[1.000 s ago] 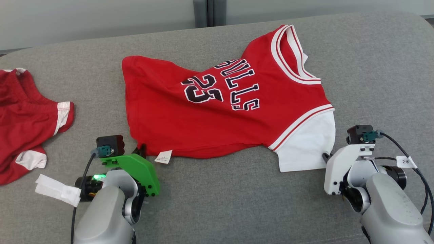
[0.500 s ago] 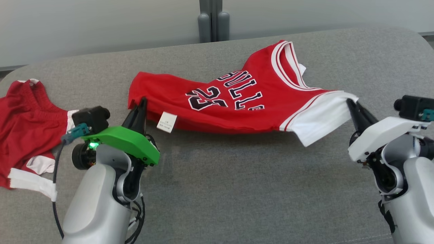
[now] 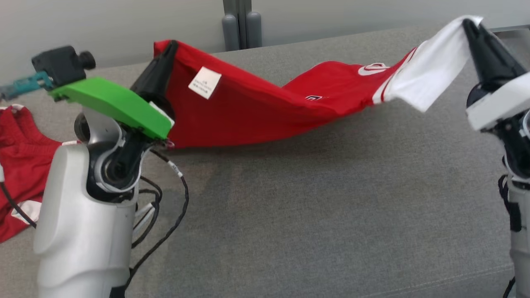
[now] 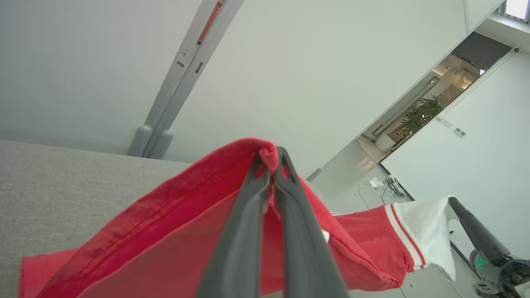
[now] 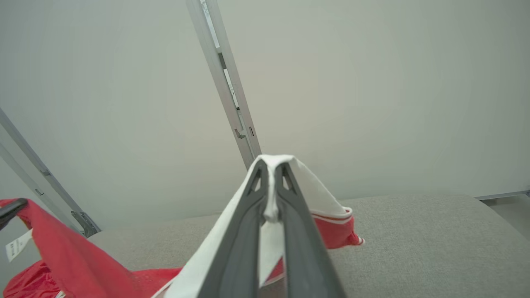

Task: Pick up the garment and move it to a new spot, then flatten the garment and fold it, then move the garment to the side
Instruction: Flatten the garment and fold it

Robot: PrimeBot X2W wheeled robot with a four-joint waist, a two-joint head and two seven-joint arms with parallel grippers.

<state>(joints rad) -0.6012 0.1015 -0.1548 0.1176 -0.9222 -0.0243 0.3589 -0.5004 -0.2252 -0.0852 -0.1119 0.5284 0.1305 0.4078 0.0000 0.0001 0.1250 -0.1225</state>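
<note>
Looking from the near edge, the grey cloth-covered counter (image 3: 290, 215) lies bare in front, and above it two arms hold the red jersey (image 3: 248, 111) slung between them like a hammock. The left end effector (image 3: 169, 44) is pressed together on a red hem corner beside the white label (image 3: 205, 82); the right end effector (image 3: 470, 24) pinches the white sleeve (image 3: 426, 78). Both corners are raised, while the jersey's middle sags and seems to touch the counter. To carry it well, I'd say both arms should rise and travel together, far enough apart to draw the cloth taut without tugging it from either grip. Farther left another red garment (image 3: 20, 153) lies on the counter, and a grey post (image 3: 237, 25) stands at the wall behind.
</note>
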